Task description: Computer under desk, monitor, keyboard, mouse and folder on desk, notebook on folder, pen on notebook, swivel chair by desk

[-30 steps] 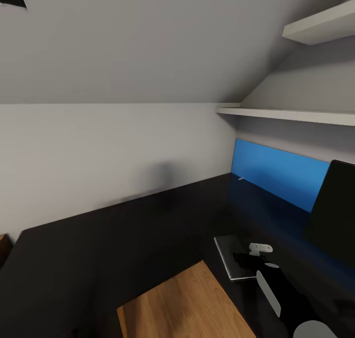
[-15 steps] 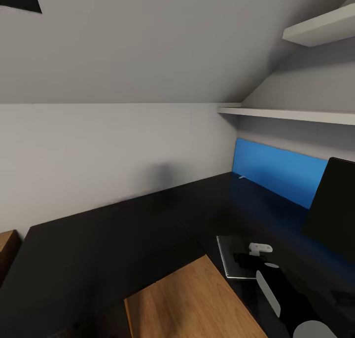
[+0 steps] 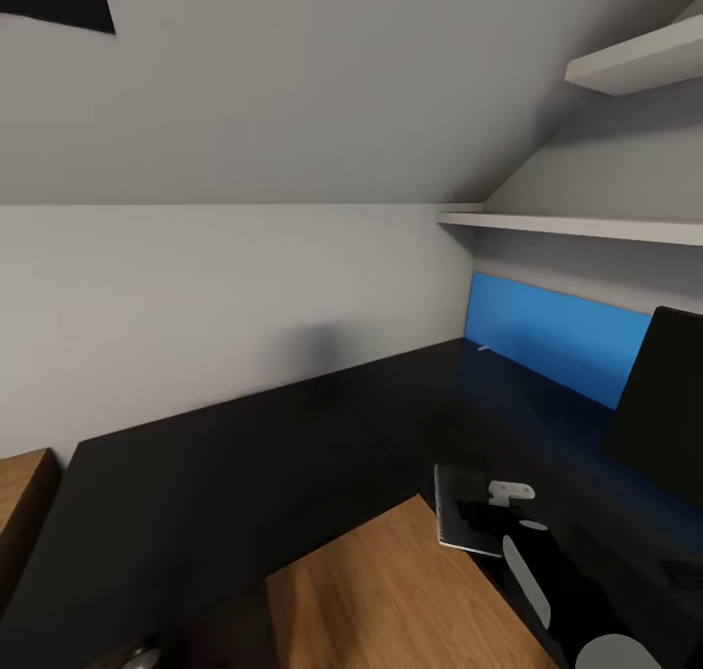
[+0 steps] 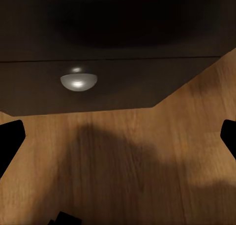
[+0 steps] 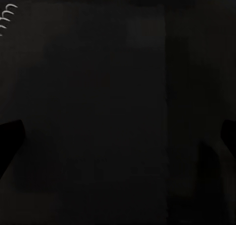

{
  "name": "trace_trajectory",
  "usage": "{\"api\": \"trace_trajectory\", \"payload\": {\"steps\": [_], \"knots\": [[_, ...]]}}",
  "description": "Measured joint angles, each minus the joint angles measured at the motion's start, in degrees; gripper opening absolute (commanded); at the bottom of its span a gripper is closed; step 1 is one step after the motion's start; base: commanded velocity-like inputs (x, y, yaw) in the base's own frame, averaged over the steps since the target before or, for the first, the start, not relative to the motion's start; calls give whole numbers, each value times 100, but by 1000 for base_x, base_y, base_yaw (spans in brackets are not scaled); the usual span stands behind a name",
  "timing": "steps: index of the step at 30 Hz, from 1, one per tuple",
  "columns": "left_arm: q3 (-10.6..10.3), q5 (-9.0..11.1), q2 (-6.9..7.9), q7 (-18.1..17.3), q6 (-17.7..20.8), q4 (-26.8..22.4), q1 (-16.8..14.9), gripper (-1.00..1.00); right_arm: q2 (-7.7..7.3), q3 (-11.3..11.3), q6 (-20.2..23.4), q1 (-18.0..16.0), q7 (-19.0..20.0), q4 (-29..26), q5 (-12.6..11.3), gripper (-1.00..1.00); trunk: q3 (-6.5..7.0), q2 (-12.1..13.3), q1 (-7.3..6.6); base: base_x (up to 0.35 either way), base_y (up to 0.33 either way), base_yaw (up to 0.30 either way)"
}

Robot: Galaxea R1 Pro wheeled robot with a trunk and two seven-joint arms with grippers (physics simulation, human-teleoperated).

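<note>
Grey sloped ceiling and pale wall (image 3: 195, 288) fill most of the head view, with two white shelves (image 3: 576, 226) at upper right. L-shaped desk (image 3: 244, 474) with a glossy black top runs along the wall and turns the corner; blue panel (image 3: 547, 342) stands at its back on the right side. Wooden floor (image 3: 391, 601) shows in the desk's inner angle. Monitor (image 3: 664, 405) stands on the desk at far right, black face, cut by the frame edge. Right arm (image 3: 547, 581) reaches in from lower right, black with grey patches; right hand (image 3: 488, 513) sits over the notebook (image 3: 454, 503), which lies flat on the desk near the inner edge. Right wrist view is almost all dark; spiral binding loops (image 5: 7, 16) visible at one corner, fingertips (image 5: 10, 136) wide apart at both frame edges, so hand released, grasping nothing. Left wrist view: black drawer front with round silver knob (image 4: 78, 80) above wooden floor; left fingertips (image 4: 10, 139) also spread wide, hand empty.
</note>
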Motion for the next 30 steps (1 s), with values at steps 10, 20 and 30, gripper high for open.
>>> {"api": "trace_trajectory", "payload": {"steps": [10,20,30], "knots": [[0,0,0,0,1,1,-1,100,4,4,-4,2,7,1,-23,100,0,0,0,-26,8,0],[0,0,0,0,5,1,3,100,5,5,-10,0,8,8,-36,100,0,0,0,-70,0,0],[-4,-2,-2,-3,7,1,0,100,5,5,-29,1,8,104,-41,100,71,159,-88,-4,0,0]]}}
